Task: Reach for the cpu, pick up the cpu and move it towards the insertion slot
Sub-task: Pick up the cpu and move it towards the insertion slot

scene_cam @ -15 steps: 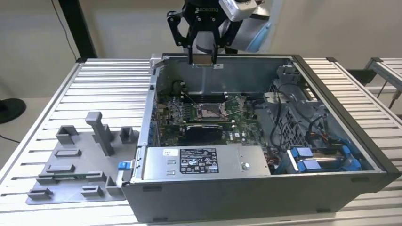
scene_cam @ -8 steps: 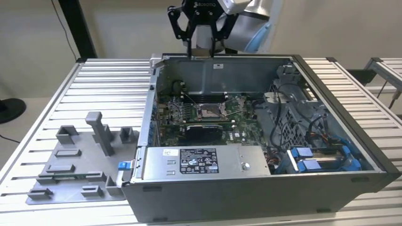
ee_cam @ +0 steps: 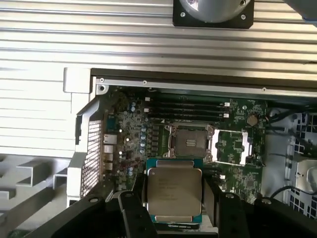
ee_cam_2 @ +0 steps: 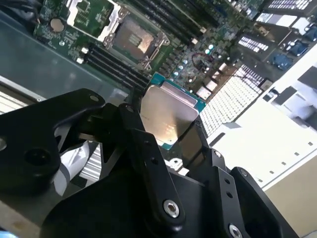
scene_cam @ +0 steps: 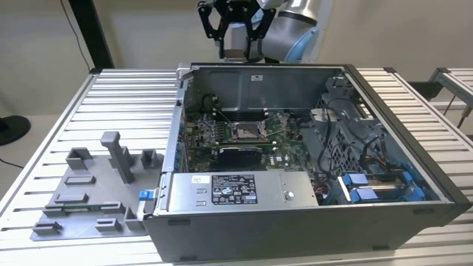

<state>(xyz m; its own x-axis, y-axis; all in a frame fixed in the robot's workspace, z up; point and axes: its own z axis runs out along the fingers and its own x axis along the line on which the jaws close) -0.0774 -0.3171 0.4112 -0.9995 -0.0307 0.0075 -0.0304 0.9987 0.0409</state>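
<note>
The cpu (ee_cam: 174,191) is a flat square chip with a pale metal top on a green edge, and my gripper (ee_cam: 174,198) is shut on it, one black finger on each side. In the second wrist view the cpu (ee_cam_2: 166,116) sits the same way in the gripper (ee_cam_2: 166,136). In the exterior view the gripper (scene_cam: 236,47) hangs high above the back wall of the open computer case (scene_cam: 399,111). The insertion slot (scene_cam: 244,131) lies below on the green board, its metal frame folded open. It is also seen in both wrist views (ee_cam: 190,144) (ee_cam_2: 134,39), a short way from the chip.
A silver box with a white label (scene_cam: 236,191) fills the case's front. Cables and blue parts (scene_cam: 369,185) crowd the exterior view's right side of the case. A grey fixture plate with blocks (scene_cam: 88,188) lies on the slatted table (scene_cam: 126,100) at the exterior view's left.
</note>
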